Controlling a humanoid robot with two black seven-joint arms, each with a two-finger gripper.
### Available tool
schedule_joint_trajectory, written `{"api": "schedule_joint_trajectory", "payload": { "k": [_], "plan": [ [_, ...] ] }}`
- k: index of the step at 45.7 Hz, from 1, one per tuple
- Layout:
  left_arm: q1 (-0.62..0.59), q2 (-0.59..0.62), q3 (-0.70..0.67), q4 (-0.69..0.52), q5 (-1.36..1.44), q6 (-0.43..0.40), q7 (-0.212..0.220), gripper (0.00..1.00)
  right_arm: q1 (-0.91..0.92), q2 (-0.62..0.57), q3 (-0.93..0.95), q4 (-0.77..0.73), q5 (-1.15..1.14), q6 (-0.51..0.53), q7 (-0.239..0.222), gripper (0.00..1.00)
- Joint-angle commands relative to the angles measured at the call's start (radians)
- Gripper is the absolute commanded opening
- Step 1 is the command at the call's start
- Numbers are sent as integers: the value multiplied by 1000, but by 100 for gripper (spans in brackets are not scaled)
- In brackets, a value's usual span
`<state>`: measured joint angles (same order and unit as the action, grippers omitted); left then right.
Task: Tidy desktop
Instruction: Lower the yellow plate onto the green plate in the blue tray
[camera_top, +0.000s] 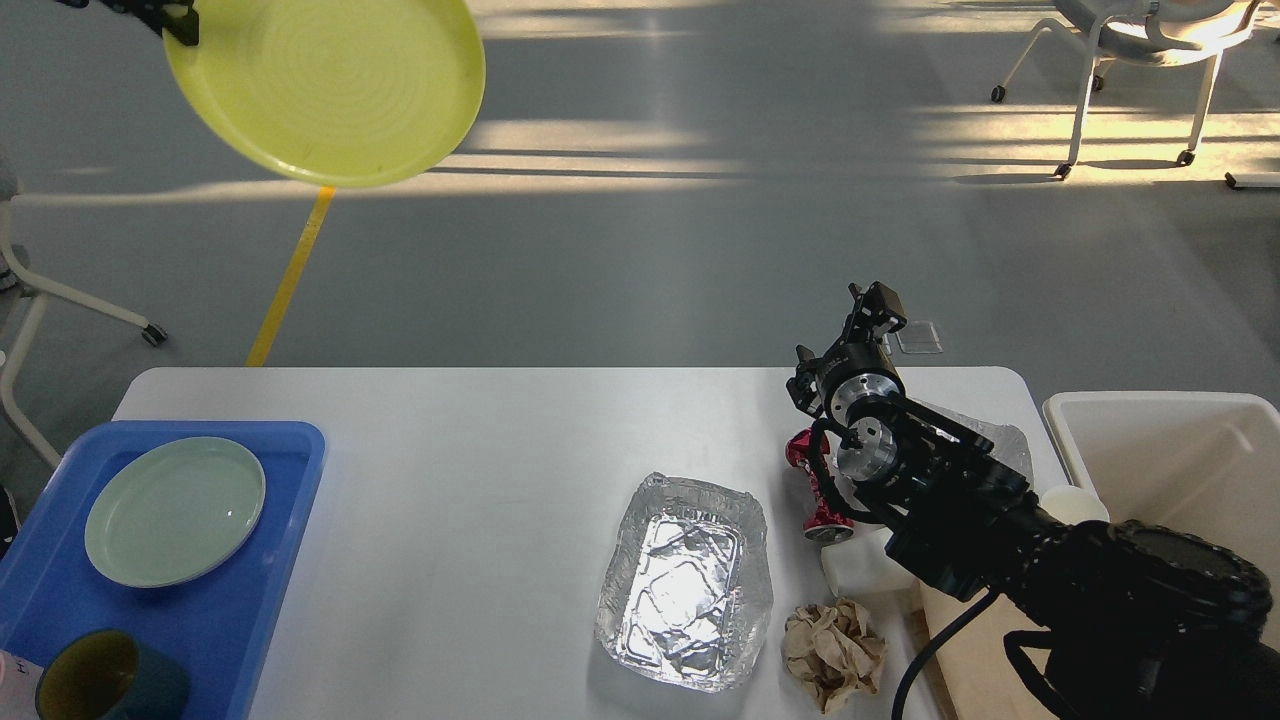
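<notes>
Gripping the rim of a yellow plate (325, 90) high at the top left: left gripper (165, 15), jaws clamped on the plate's edge, the round glossy disc with its fine concentric rings tilted over the grey floor (620, 270). Reaching in from the lower right: right gripper (875, 305), dark and small above the far edge of the desktop (470, 480); whether open or closed, cannot tell. Spread wide across the lower half of the view: that smooth, plain white desktop with rounded corners. Near its middle, a crinkled aluminium foil tray (685, 580), rectangular with dented shiny walls. Just beside it to the right, a crumpled ball of brown paper (833, 652). Partly hidden behind the black arm, a crushed red can (815, 480) and a white plastic container (860, 565). At the left edge, a blue plastic tray (290, 560) holding a pale green round plate (175, 510) and a dark teal cup (110, 680). At the right edge, a white rectangular bin (1160, 440). Beyond the table, sunlit streaks on the floor, a yellow tape line (290, 275) and a wheeled chair (1140, 60).
</notes>
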<state>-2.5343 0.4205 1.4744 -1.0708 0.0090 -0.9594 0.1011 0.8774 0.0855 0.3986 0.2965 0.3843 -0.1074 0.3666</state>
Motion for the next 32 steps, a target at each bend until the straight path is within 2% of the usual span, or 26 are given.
{"api": "schedule_joint_trajectory", "payload": {
  "k": [1,15,23,32],
  "plan": [
    [144,46,66,2,2,-1,0,0,0,0,0,0,-1,0,0,100],
    [485,173,93,9,0,-1,-1,0,0,0,0,0,-1,0,0,100],
    [672,190,75,19,-1,290,-4,0,0,0,0,0,1,0,0,100],
    [799,190,34,20,-3,602,-3,0,0,0,0,0,-1,0,0,100]
  ]
}}
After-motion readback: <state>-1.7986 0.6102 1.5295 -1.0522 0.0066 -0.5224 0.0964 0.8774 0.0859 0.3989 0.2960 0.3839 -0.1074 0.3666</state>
